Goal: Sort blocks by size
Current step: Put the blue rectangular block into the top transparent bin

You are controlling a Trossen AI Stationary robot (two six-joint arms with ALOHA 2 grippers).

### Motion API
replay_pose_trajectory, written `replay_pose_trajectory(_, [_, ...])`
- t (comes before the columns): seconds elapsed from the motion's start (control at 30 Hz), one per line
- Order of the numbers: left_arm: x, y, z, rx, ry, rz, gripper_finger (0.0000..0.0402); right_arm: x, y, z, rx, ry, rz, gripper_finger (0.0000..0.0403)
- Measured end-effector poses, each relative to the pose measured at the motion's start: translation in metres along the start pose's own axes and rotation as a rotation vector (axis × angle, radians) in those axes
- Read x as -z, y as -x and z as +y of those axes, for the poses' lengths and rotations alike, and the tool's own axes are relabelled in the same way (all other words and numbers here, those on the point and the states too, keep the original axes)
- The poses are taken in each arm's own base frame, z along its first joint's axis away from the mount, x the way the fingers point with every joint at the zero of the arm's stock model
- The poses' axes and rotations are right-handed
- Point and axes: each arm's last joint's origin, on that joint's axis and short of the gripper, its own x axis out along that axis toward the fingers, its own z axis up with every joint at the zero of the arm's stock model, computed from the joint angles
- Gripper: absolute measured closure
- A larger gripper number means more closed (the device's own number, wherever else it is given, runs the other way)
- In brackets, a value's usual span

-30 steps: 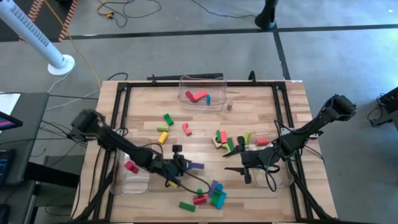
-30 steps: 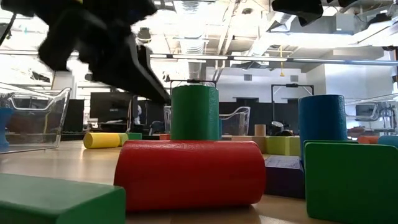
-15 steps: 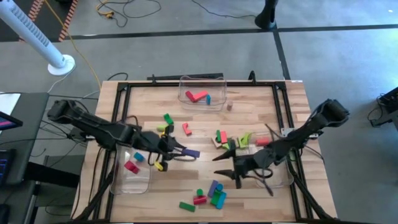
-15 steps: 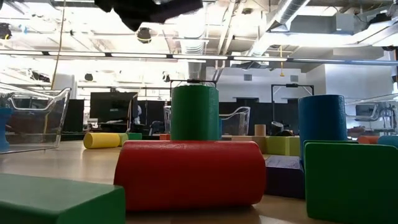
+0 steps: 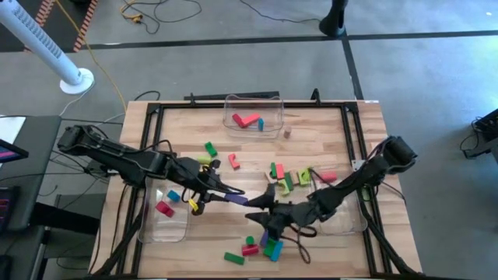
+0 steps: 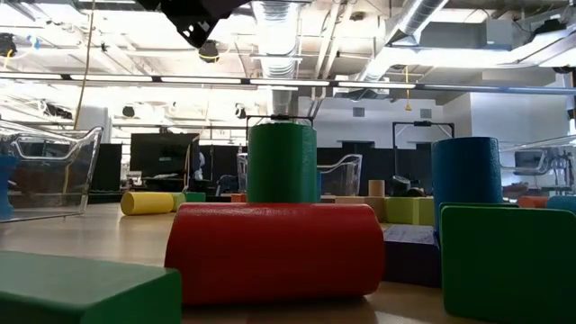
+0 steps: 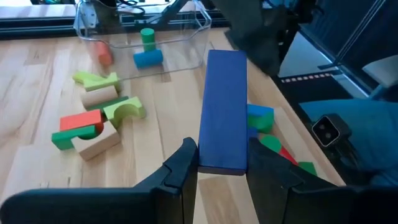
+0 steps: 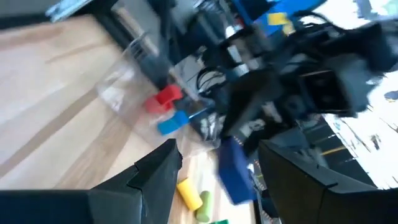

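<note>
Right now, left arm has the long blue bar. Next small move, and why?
Probably hand the blue bar to the right gripper. The left gripper has its jaws shut on the bar's end, clear of the table, while the open right gripper sits close ahead, so hold still and let it grip the free end.

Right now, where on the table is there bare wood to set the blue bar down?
Free: the strip between the far bin and the table's left rail, and the wood right of that bin. Crowded: the centre cluster and the near-edge pile, where the right gripper hovers.

Grey concrete floor (image 5: 233,70), white fan pole (image 5: 43,43) — bright ceiling lights (image 6: 270,27)
</note>
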Motion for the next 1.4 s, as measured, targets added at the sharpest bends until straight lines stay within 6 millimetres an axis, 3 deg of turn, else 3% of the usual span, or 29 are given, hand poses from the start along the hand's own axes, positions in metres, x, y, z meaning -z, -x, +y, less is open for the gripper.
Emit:
replay_pose_trajectory(0.23, [0.0, 0.0, -0.001, 0.031, 0.014, 0.002, 0.0297, -0.007, -0.018, 0.008, 0.008, 0.062, 0.087, 0.0149])
replay_pose_trajectory(0.5, [0.0, 0.0, -0.002, 0.058, 0.018, 0.0, 0.0297, -0.006, -0.025, 0.005, 0.061, 0.12, 0.148, 0.0154])
replay_pose_trajectory(0.97, [0.0, 0.0, -0.002, 0.062, 0.022, 0.002, 0.0297, -0.004, -0.025, 0.005, 0.073, 0.126, 0.169, 0.0288])
replay_pose_trajectory(1.4, [0.0, 0.0, -0.002, 0.063, 0.022, 0.002, 0.0297, -0.004, -0.025, 0.005, 0.072, 0.127, 0.171, 0.0294])
